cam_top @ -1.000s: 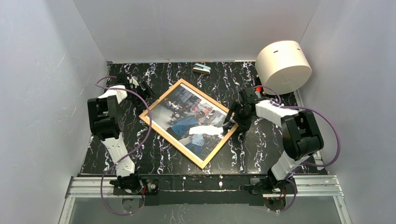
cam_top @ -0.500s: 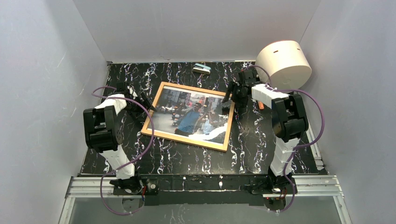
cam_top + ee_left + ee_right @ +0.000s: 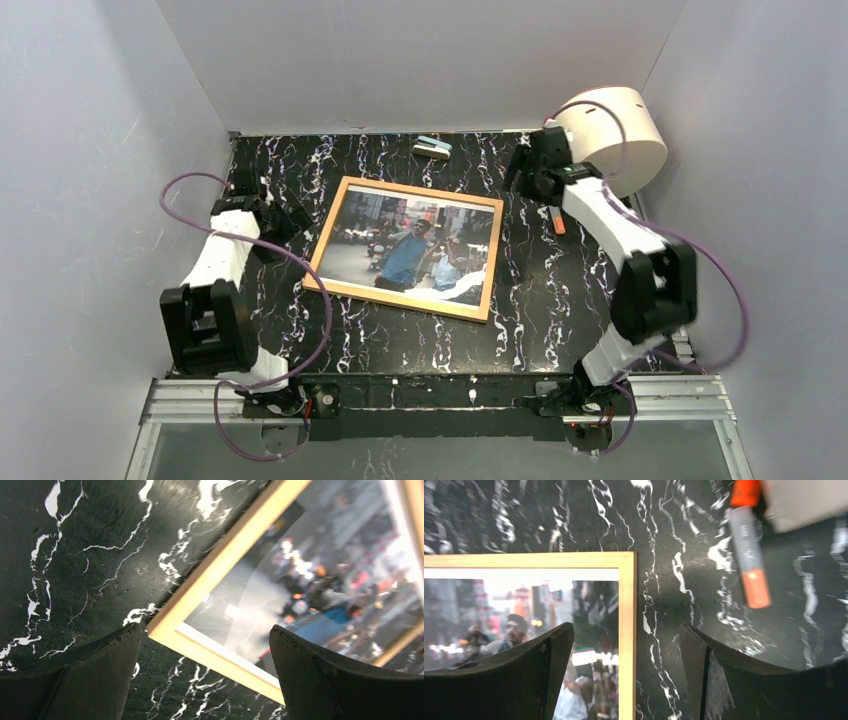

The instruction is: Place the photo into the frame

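The frame (image 3: 420,187), thin light-wood edging, lies flat mid-table, and the photo (image 3: 405,245) of people in blue on a street fills it. My left gripper (image 3: 292,217) hovers open just off the frame's left side; in the left wrist view its fingers straddle a corner of the frame (image 3: 225,555) from above, with the photo (image 3: 310,590) beyond. My right gripper (image 3: 517,180) is open near the back right corner. In the right wrist view the frame's side edge (image 3: 626,590) runs between its fingers, the photo (image 3: 524,605) to the left. Neither gripper holds anything.
A big white cylinder (image 3: 610,135) stands at the back right, close behind the right arm. An orange-and-grey marker (image 3: 558,222) lies right of the frame, also seen as the marker (image 3: 749,555). A small teal-and-white object (image 3: 432,148) sits by the back wall.
The frame turned from diagonal to nearly square with the table, then stayed put. Both grippers have drawn back from it, the left leftward and the right toward the back; the left jaws opened wider.
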`<action>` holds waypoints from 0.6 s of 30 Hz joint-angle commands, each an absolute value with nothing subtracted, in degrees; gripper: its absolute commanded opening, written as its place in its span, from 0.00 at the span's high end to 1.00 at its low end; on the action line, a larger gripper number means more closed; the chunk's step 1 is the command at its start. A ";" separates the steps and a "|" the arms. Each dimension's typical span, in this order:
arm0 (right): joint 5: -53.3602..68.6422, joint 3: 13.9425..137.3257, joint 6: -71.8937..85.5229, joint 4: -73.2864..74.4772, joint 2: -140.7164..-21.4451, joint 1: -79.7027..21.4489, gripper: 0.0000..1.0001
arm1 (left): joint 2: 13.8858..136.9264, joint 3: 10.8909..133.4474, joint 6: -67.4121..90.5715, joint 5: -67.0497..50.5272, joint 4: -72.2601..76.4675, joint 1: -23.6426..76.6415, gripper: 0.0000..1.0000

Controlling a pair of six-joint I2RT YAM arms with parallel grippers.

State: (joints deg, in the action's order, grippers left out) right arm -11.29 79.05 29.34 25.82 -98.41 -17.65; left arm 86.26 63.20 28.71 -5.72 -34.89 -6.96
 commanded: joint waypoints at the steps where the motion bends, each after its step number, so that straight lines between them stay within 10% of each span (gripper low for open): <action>1: -16.61 74.43 27.27 27.83 -80.86 -17.58 0.14 | 75.98 69.38 29.59 -8.29 -38.34 -6.09 0.02; 18: -31.68 75.11 27.76 40.32 -47.62 -17.58 0.12 | 40.94 72.94 30.68 5.52 -37.46 -1.23 0.02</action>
